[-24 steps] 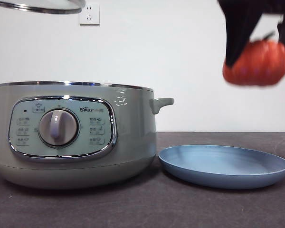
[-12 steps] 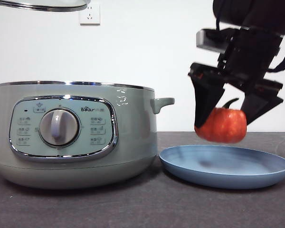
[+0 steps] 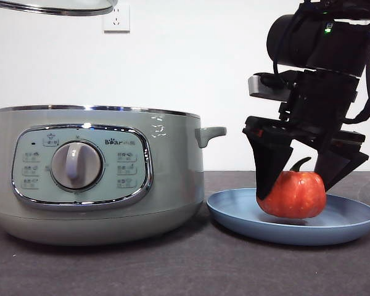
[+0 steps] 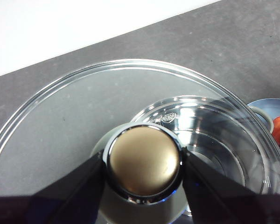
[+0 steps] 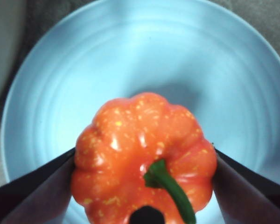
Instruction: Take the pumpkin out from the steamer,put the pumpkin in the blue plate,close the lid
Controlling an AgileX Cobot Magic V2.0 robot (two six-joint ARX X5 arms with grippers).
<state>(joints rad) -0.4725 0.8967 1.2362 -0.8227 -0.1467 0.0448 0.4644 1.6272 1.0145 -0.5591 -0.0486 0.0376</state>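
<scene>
My right gripper (image 3: 296, 185) is shut on the orange-red pumpkin (image 3: 292, 194), which sits low in the blue plate (image 3: 234, 213), at or just above its surface. In the right wrist view the pumpkin (image 5: 142, 158) with its green stem fills the space between the jaws over the blue plate (image 5: 144, 56). My left gripper (image 4: 144, 161) is shut on the knob (image 4: 144, 161) of the glass lid (image 4: 60, 121) and holds it high above the sage-green steamer (image 3: 98, 172). The lid's rim (image 3: 49, 7) shows at the front view's top left. The steamer is open.
The steamer's right handle (image 3: 211, 133) points toward the plate, with a small gap between pot and plate. A wall socket (image 3: 116, 18) is on the white back wall. Dark tabletop (image 3: 185, 265) lies in front.
My right gripper has come down and to the left with the pumpkin, from high at the right to the blue plate. The lid stays held up.
</scene>
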